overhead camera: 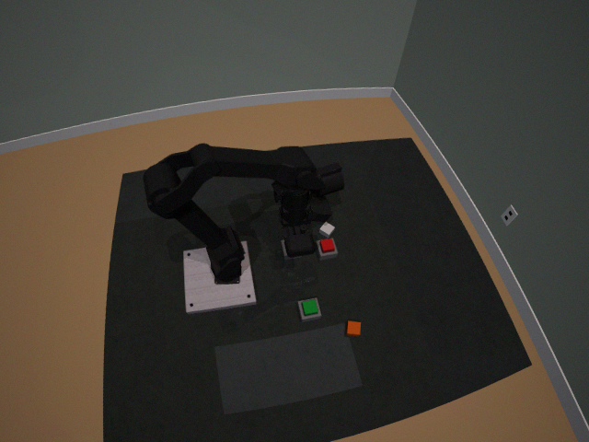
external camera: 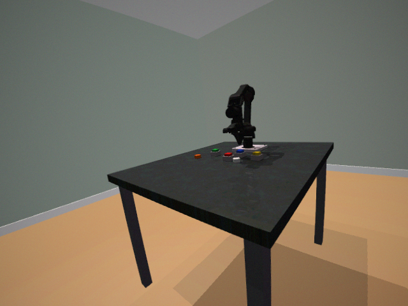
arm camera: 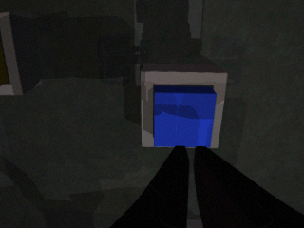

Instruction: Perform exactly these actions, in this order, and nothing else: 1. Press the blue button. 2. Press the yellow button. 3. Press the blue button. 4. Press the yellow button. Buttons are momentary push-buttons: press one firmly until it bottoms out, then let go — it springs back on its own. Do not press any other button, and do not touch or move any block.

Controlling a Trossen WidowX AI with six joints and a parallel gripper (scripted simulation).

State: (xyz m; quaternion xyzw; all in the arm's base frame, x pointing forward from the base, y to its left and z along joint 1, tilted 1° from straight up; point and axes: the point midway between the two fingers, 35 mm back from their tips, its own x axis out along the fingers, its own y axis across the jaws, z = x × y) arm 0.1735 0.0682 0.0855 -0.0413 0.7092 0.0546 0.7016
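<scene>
The blue button [external camera: 240,151] [arm camera: 184,119] sits in a grey housing, its cap raised. In the top view the gripper body covers its cap and only part of the housing shows. The yellow button [external camera: 257,153] [arm camera: 2,68] stands to the right in the exterior view, at the left edge of the wrist view, and is hidden behind the arm in the top view. My gripper [external camera: 239,143] [arm camera: 189,156] is shut and empty, pointing down. Its fingertips hang above the blue button, close to its lower edge in the wrist view, with a gap below them in the exterior view.
The red button [overhead camera: 327,245] [external camera: 228,153] is beside the blue one, with a white block [overhead camera: 327,229] [external camera: 236,160] close to it. The green button [overhead camera: 310,307] [external camera: 215,150] and an orange block [overhead camera: 353,328] [external camera: 197,155] lie farther off. The arm stands on a white base plate [overhead camera: 200,290].
</scene>
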